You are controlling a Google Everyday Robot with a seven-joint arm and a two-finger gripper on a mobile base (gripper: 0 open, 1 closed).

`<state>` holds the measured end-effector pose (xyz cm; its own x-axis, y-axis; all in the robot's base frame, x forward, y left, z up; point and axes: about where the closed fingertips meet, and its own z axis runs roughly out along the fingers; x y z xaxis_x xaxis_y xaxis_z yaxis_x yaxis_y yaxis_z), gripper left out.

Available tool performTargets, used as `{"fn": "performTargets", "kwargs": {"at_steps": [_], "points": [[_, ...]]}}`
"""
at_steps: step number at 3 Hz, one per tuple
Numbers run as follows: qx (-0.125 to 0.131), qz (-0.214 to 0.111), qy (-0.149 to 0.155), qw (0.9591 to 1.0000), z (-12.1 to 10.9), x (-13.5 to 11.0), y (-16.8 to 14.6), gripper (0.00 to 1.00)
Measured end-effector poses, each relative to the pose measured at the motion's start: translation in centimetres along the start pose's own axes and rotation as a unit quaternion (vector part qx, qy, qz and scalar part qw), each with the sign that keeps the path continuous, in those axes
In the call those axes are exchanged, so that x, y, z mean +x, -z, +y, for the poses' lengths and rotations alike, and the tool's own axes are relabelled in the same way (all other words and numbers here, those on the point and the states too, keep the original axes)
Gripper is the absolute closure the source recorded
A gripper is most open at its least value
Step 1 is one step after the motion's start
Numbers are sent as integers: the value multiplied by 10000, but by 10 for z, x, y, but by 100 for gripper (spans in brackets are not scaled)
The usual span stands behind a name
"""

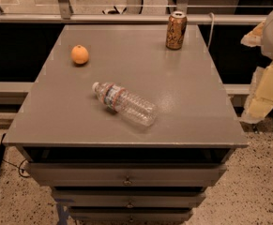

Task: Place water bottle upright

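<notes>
The water bottle (125, 103) is clear and ribbed, with a white cap and a blue-and-red label band. It lies on its side near the middle of the grey table top (187, 93), cap pointing to the back left. My gripper (263, 95) hangs at the right edge of the view, beyond the table's right side, well apart from the bottle and higher than it. It holds nothing that I can see.
A gold-brown drink can (176, 30) stands upright at the back right of the table. An orange (79, 54) sits at the back left. Drawers (126, 175) are below the front edge. A rail (126, 18) runs behind the table.
</notes>
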<state>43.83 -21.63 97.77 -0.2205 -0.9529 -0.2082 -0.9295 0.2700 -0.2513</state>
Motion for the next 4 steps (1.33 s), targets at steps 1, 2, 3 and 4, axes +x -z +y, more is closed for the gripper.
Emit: {"fn": "performTargets", "kwargs": {"at_steps": [1,2,3,4], "points": [[0,0,0,10000,0,0,0,0],[80,-130,-15,9999,7,-18,-7,0],[27,-351,-51,9994,19,-69,-27,0],[-82,-512,-175,9985,29,-126,-51,0]]}}
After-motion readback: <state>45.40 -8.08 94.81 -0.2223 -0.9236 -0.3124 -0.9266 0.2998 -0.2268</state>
